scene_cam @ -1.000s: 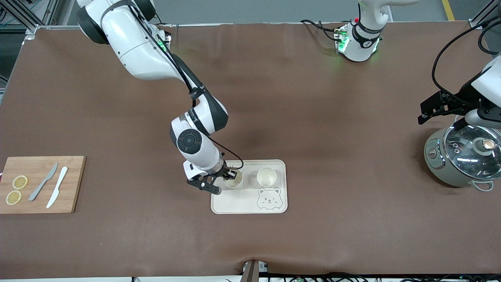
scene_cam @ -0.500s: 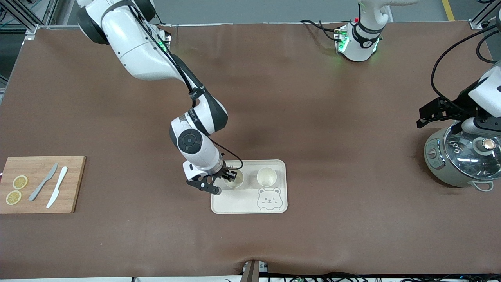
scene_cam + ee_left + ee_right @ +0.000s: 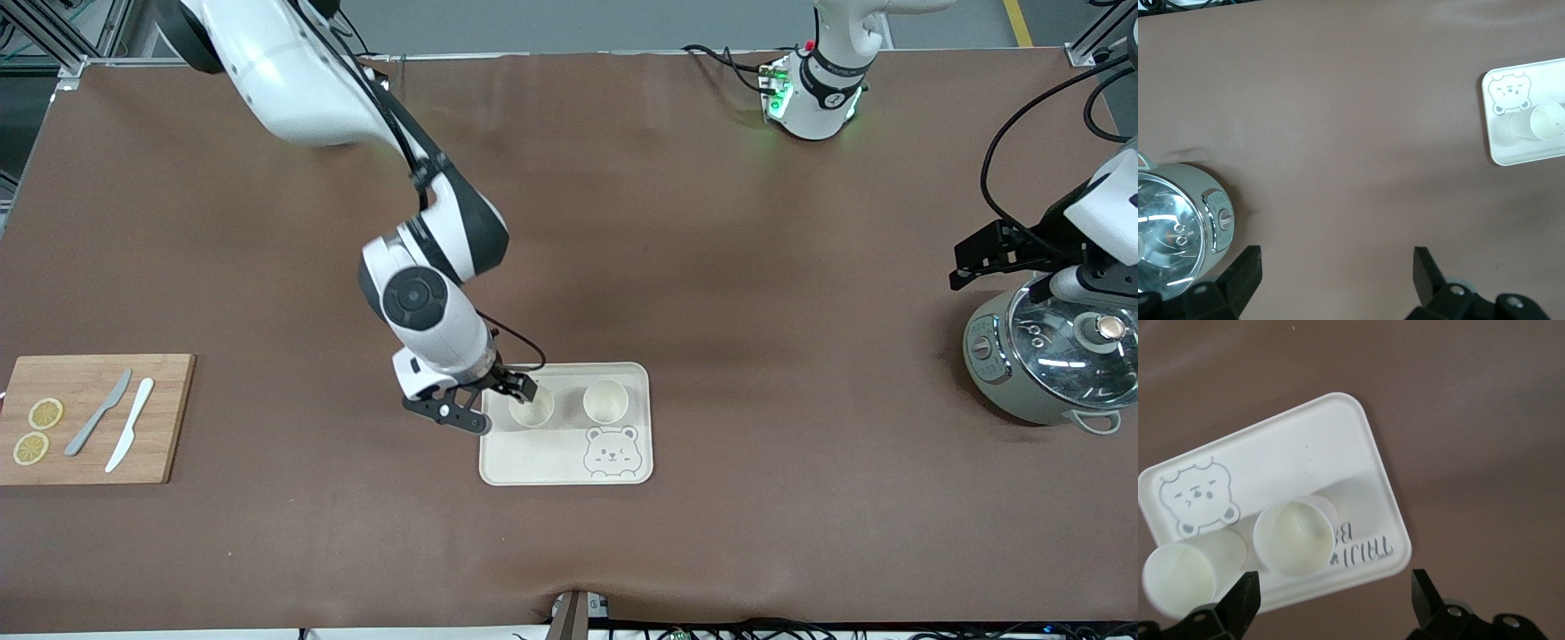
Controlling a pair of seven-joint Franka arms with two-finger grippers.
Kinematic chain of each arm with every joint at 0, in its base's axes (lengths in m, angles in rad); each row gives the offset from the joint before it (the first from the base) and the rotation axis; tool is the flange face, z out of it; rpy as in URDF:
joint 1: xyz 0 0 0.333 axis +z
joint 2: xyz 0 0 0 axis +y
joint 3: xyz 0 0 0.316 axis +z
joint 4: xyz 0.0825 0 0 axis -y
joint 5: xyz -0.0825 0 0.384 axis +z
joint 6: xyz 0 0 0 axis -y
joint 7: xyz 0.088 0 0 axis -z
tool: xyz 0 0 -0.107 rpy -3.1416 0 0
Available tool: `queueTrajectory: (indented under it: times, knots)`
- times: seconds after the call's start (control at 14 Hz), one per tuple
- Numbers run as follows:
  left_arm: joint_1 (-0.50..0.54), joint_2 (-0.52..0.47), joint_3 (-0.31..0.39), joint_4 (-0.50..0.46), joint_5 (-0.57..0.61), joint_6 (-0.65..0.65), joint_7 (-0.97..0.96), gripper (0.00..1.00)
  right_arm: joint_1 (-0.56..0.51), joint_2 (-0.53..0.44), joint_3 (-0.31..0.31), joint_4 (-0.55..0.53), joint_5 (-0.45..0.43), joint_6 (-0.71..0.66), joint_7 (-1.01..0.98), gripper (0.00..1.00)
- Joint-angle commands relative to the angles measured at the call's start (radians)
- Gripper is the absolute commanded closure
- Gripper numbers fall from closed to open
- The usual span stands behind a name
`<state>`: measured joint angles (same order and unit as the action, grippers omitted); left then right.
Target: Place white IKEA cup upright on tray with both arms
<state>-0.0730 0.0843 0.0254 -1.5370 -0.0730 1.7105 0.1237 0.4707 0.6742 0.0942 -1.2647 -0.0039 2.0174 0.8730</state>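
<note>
The cream bear tray [image 3: 533, 458] lies near the table's middle. Two white cups stand upright on it, side by side: one [image 3: 532, 410] toward the right arm's end, the other [image 3: 605, 401] toward the left arm's end. My right gripper [image 3: 514, 388] is open and empty, well above the tray's edge, higher than the first cup. In the right wrist view its open gripper [image 3: 1335, 590] hangs over the tray [image 3: 1305, 447] rim, with both cups [image 3: 1293, 537] apart from it. My left gripper [image 3: 965, 258] waits open and empty beside the cooker; it also shows in the left wrist view [image 3: 1336, 267].
A grey cooker with a glass lid [image 3: 1049, 356] stands at the left arm's end of the table. A wooden cutting board [image 3: 169, 418] with two knives and lemon slices lies at the right arm's end.
My right gripper has let go of the cup's rim, risen and drawn back toward the right arm's end. The cup stays upright on the tray. The left arm has barely moved.
</note>
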Motion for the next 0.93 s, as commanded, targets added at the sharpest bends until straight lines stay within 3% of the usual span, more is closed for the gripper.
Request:
queueTrajectory:
  times: [0.0,0.36,0.64,0.86]
  knots:
    - [-0.021,0.009,0.004,0.023,0.032,-0.022,0.008,0.0,0.008,-0.203,0.007,-0.053,-0.002,-0.174,0.009,0.0]
    - [-0.024,0.032,-0.021,0.008,0.09,-0.032,0.102,0.0,0.0,-0.497,0.021,-0.059,0.002,-0.506,-0.092,0.0]
    - [-0.037,0.04,-0.021,-0.002,0.093,-0.032,0.055,0.0,-0.071,-0.801,-0.002,-0.257,0.002,-0.611,-0.275,0.0]
    - [-0.028,0.043,-0.022,-0.002,0.116,-0.032,0.011,0.0,-0.184,-0.863,-0.117,-0.272,0.001,-0.678,-0.604,0.0]
